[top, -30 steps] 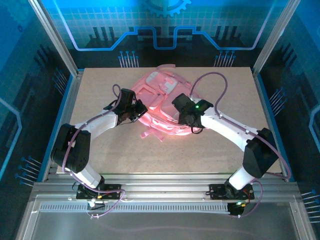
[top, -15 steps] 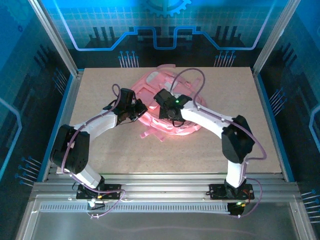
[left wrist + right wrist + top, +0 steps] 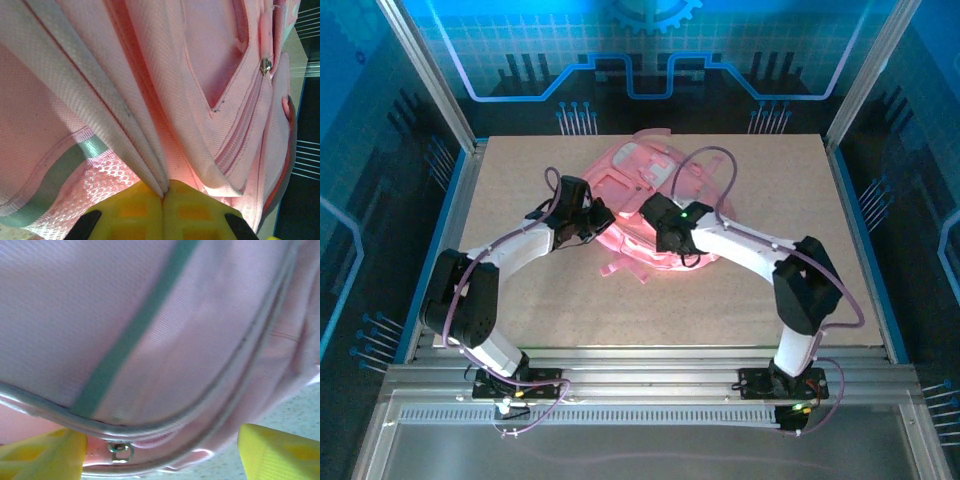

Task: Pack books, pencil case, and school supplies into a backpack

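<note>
Pinching a fold of pink fabric, our left gripper has its yellow pads pressed together on a seam at the left edge of the backpack. The bag lies flat on the table, toward the far side. We judge this grip is there to anchor the bag and pull the cloth taut so a zipper can run freely. Further along, the zip track curves around the bag's near rim, and a small metal zipper pull hangs just below the piping. On the right, our right gripper stands wide open and holds nothing. Its fingers straddle that rim, with the pull nearer one finger than the other. We think it is lined up to take the pull.
</note>
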You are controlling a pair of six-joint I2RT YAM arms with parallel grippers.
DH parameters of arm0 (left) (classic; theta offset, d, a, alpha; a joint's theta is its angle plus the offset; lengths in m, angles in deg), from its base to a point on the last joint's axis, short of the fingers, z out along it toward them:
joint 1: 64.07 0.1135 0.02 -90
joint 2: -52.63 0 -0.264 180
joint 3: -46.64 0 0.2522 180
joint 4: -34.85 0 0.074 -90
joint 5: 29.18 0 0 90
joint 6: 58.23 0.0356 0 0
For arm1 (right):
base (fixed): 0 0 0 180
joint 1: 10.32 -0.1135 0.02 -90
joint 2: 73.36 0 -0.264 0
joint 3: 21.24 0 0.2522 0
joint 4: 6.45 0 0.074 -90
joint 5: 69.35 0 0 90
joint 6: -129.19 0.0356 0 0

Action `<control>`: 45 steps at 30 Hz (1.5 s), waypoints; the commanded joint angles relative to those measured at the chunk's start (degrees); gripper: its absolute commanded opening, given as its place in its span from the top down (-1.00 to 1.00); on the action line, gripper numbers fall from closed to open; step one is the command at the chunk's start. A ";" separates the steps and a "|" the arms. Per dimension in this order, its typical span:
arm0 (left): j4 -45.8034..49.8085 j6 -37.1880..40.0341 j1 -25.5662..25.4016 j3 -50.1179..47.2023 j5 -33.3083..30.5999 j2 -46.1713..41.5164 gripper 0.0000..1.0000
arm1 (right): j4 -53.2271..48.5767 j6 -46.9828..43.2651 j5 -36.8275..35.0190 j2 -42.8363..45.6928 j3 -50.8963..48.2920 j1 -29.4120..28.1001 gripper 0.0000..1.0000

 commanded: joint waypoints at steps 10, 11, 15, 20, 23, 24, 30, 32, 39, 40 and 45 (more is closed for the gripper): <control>1.27 3.93 3.98 4.78 -5.26 -0.07 1.00 | 1.88 -11.58 13.42 12.49 -8.37 9.10 -0.50; 1.51 4.02 4.03 4.82 -5.27 -0.07 1.00 | 3.44 -12.50 15.74 12.63 -8.39 9.18 -0.49; 1.96 4.27 3.98 5.00 -5.34 -0.16 1.00 | 9.52 -17.38 24.28 12.06 -9.14 9.53 -0.40; 3.28 5.51 4.14 5.83 -5.40 0.19 1.00 | 13.92 -23.36 34.42 10.71 -9.42 11.08 -0.36; 3.78 5.70 4.37 6.31 -5.14 0.77 1.00 | 16.04 -26.78 37.51 9.33 -9.60 11.58 -0.29; 3.93 5.67 4.34 6.54 -5.09 0.97 1.00 | 16.71 -28.25 38.51 8.64 -9.60 11.81 -0.26; 6.98 6.24 4.69 9.73 -3.71 3.32 1.00 | 17.93 -35.58 42.64 4.06 -8.20 13.66 -0.26; 7.98 6.70 4.69 10.72 -3.60 3.91 1.00 | 17.51 -36.61 44.79 3.06 -7.35 13.64 -0.25; 7.95 6.60 4.81 12.26 -4.26 5.57 1.00 | 18.58 -36.06 48.05 2.12 -8.17 12.32 -0.05; 7.95 6.65 4.86 12.77 -4.29 6.02 1.00 | 18.70 -35.96 48.07 2.19 -8.32 12.12 0.00; 9.18 7.52 5.13 16.74 -4.13 9.32 1.00 | 18.78 -35.51 46.92 1.46 -8.31 11.07 0.37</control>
